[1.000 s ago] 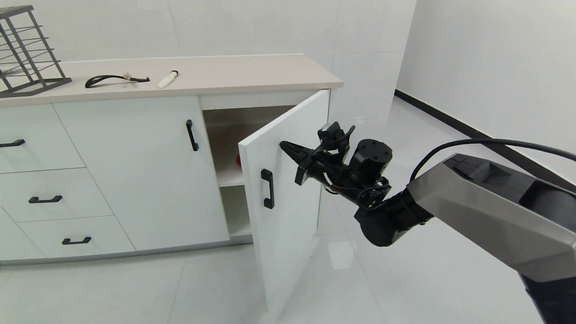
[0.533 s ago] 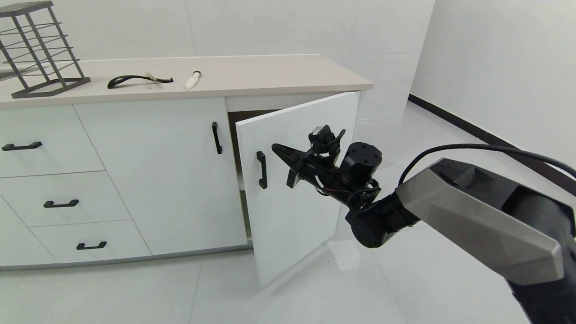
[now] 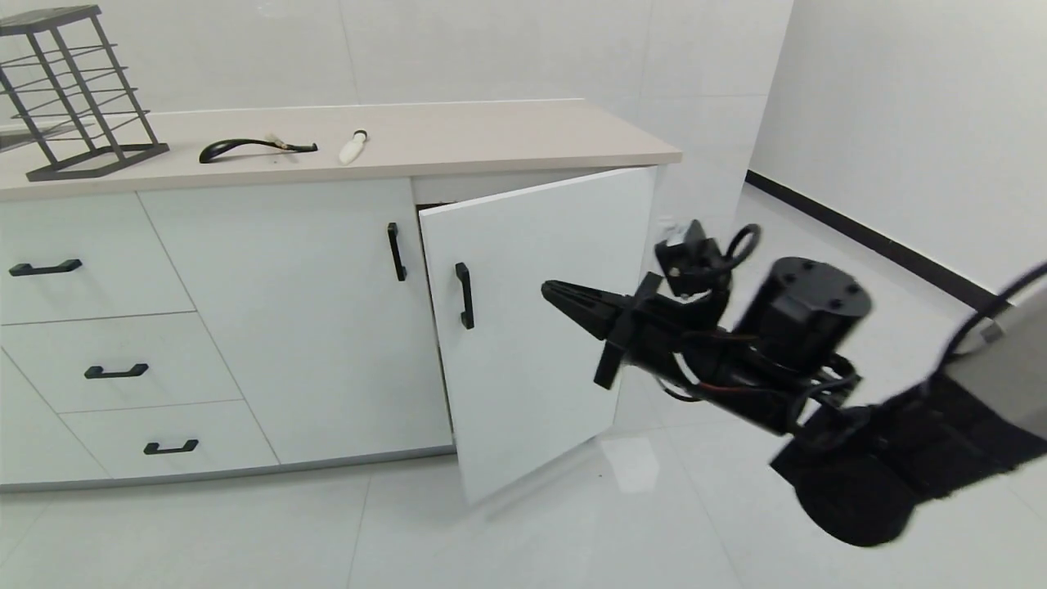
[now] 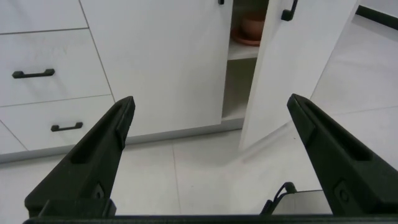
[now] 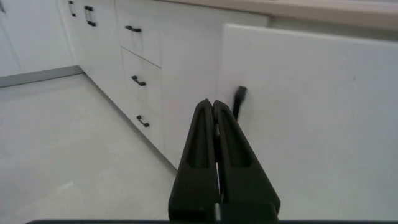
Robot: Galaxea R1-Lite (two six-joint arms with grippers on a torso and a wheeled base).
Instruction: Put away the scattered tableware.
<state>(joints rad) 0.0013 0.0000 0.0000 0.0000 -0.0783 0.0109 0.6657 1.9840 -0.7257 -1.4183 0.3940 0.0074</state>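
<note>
cabinet door [image 3: 523,245] has swung nearly shut; the right gripper [image 3: 556,292], fingers pressed together, points at its face near the handle [image 3: 465,295]. left gripper [image 4: 208,112] hangs spread wide above the floor. a black ladle [image 3: 245,148] and a white-handled utensil [image 3: 352,147], perhaps a knife, lie on the countertop [image 3: 507,131].

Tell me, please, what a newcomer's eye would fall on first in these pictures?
The right gripper, fingers shut, points at the front of a partly open white cabinet door below the right end of the countertop. On the countertop lie a black spoon and a small white utensil, with a wire rack farther left. The left gripper is open, facing that door.
</note>
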